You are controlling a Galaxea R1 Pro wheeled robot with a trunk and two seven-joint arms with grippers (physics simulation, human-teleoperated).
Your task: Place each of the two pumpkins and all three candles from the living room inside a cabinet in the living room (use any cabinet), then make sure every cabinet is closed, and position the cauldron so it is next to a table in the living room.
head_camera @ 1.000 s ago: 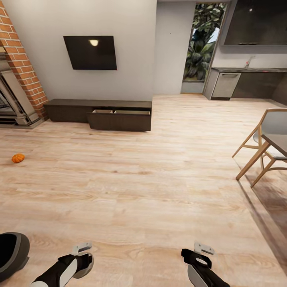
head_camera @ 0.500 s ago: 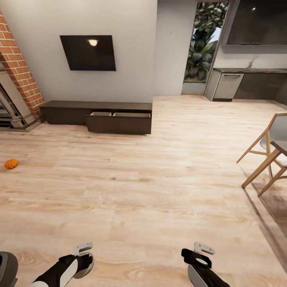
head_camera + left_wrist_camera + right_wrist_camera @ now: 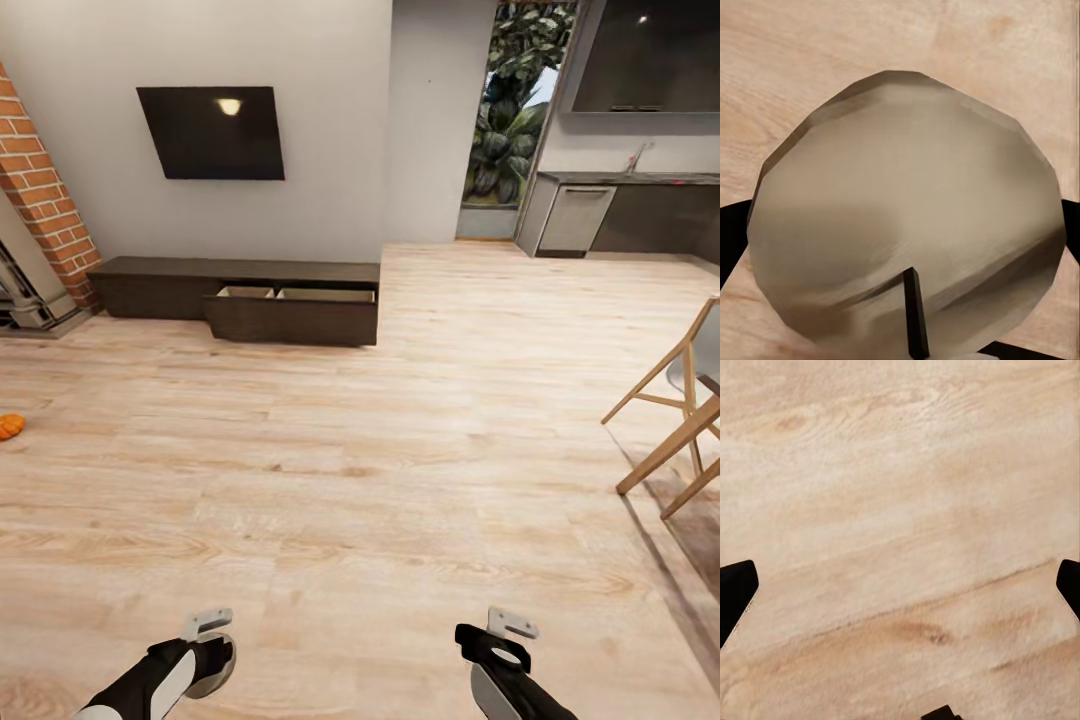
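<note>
A pumpkin (image 3: 9, 426) lies on the wood floor (image 3: 380, 470) at far left; the cabinet (image 3: 240, 295) stands ahead, one front pulled out. The left tool (image 3: 205, 640) clasps a candle (image 3: 907, 217); the right tool (image 3: 505, 640) is spread, holding nothing.

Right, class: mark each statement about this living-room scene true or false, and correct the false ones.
1. The cabinet has pull-out fronts standing open. True.
2. A pumpkin lies on the wooden floor. True.
3. The pumpkin sits inside the cabinet. False: it lies on the floor, well apart from it.
4. The left gripper holds a candle. True.
5. The right gripper holds a candle. False: it is open and empty over floor.
</note>
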